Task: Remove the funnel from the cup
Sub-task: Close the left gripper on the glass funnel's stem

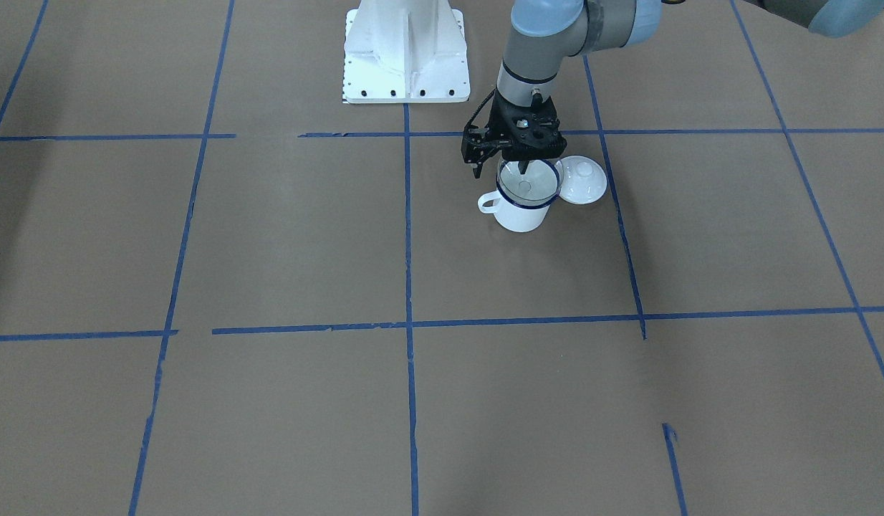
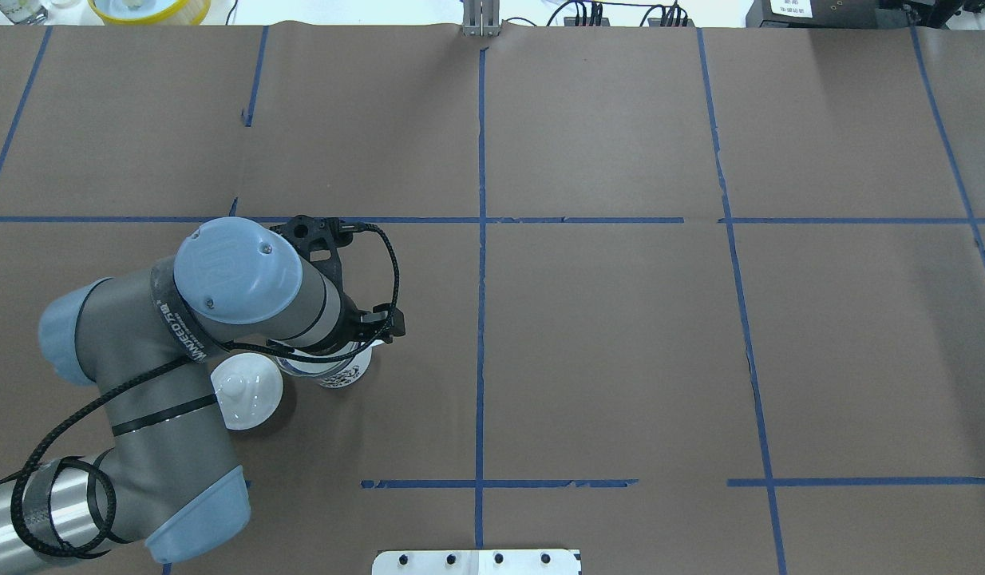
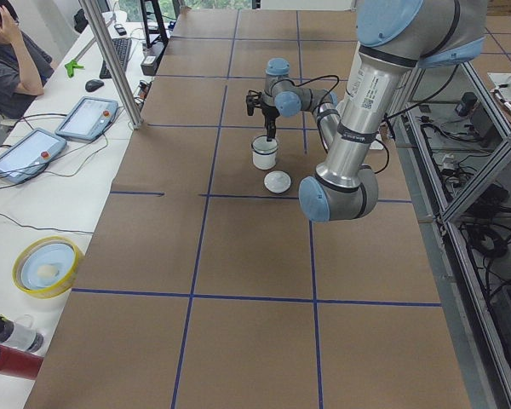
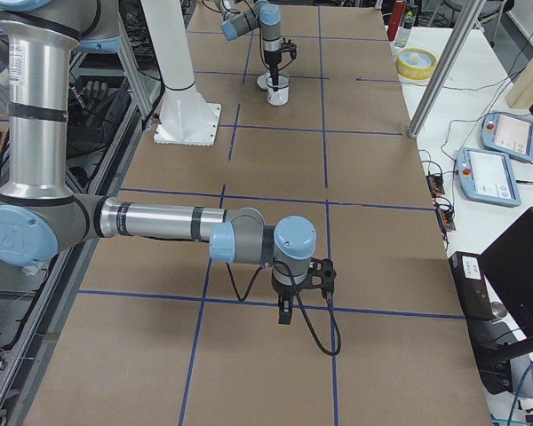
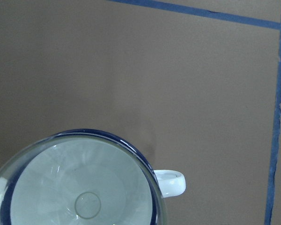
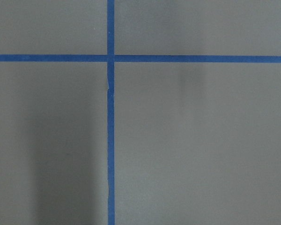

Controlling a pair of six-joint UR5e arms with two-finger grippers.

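Note:
The white cup [image 1: 519, 216] with a dark blue rim stands upright on the brown table, its handle [image 5: 171, 182] sticking out to one side. The clear funnel [image 1: 529, 185] sits in its mouth; the left wrist view looks straight down into the funnel [image 5: 84, 187]. My left gripper [image 1: 522, 170] hangs directly over the cup, its fingers wide apart at the funnel's rim, and it is just starting to close. In the overhead view the wrist hides most of the cup [image 2: 338, 374]. My right gripper [image 4: 284, 316] hovers over bare table far away; it is wide open.
A white domed lid with a knob [image 1: 582, 179] lies on the table touching-close beside the cup, also seen from overhead [image 2: 245, 390]. The robot's white base [image 1: 406, 57] stands behind. Blue tape lines cross the brown table. A yellow bowl [image 2: 149, 9] sits beyond the far edge.

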